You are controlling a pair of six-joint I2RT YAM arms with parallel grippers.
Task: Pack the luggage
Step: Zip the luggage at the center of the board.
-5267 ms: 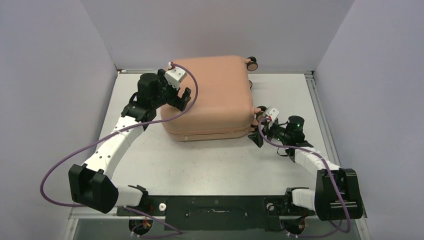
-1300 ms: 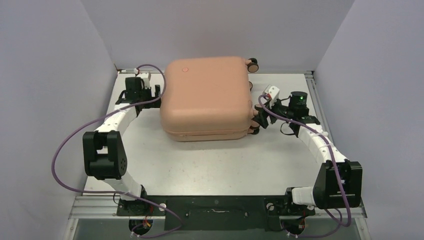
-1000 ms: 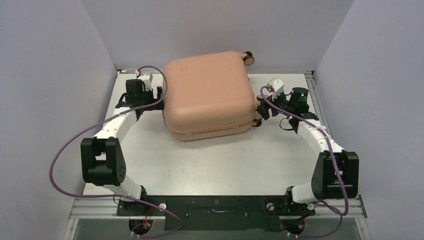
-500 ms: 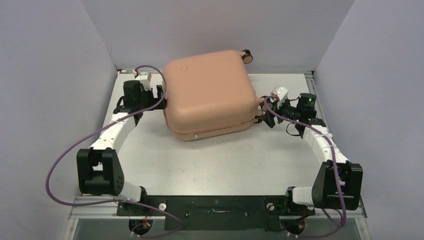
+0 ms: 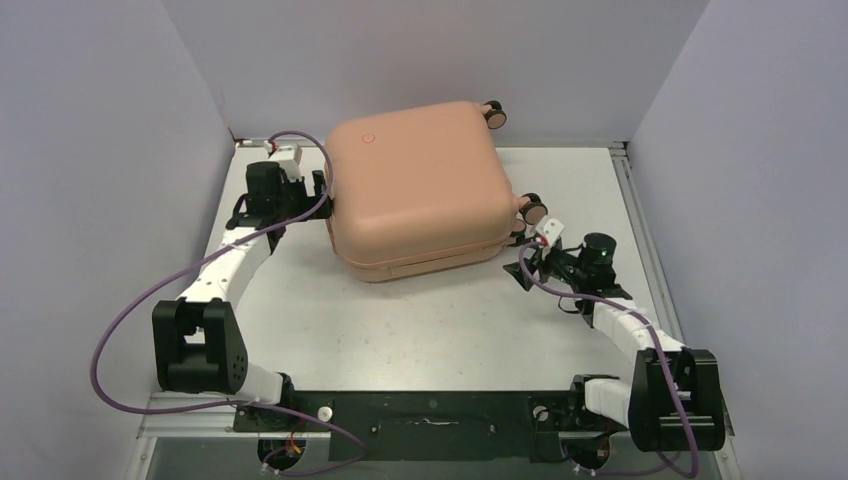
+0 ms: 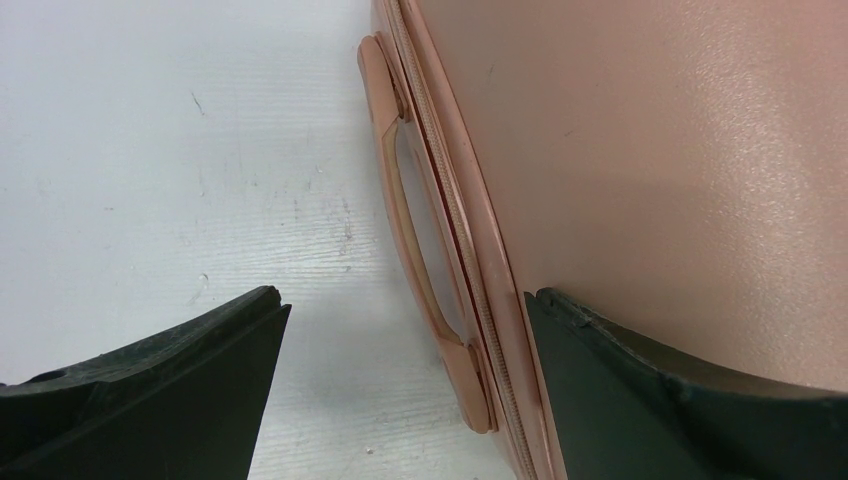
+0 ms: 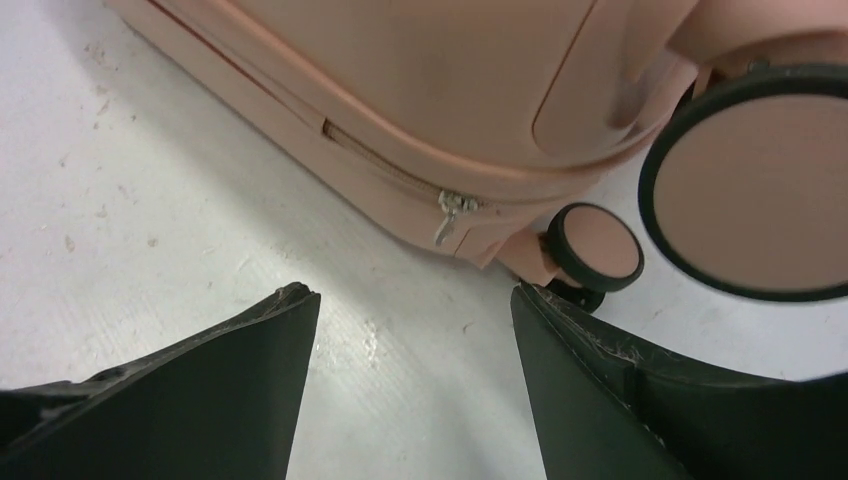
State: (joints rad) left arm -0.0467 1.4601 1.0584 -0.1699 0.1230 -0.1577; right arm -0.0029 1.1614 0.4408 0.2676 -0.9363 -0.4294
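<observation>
Top external: luggage (image 5: pixel 415 185) lies shut at 12 o'clock on table (image 5: pixel 420 330) | step, we judge: zip work; we centre right gripper (image 5: pixel 524 266) on zip pull (image 7: pixel 452 212) at luggage's 4 o'clock corner, clear of wheel (image 7: pixel 598 247) | right jaws spread, empty, low | left gripper (image 5: pixel 318 190) at 9 o'clock, spread, handle (image 6: pixel 420 250) between its fingers.

Salmon-pink luggage (image 5: pixel 420 190) with pink-and-black wheels (image 7: pixel 750 180), speckled white table (image 5: pixel 430 320), purple cables (image 5: pixel 96 358), lavender walls (image 5: pixel 100 100).
</observation>
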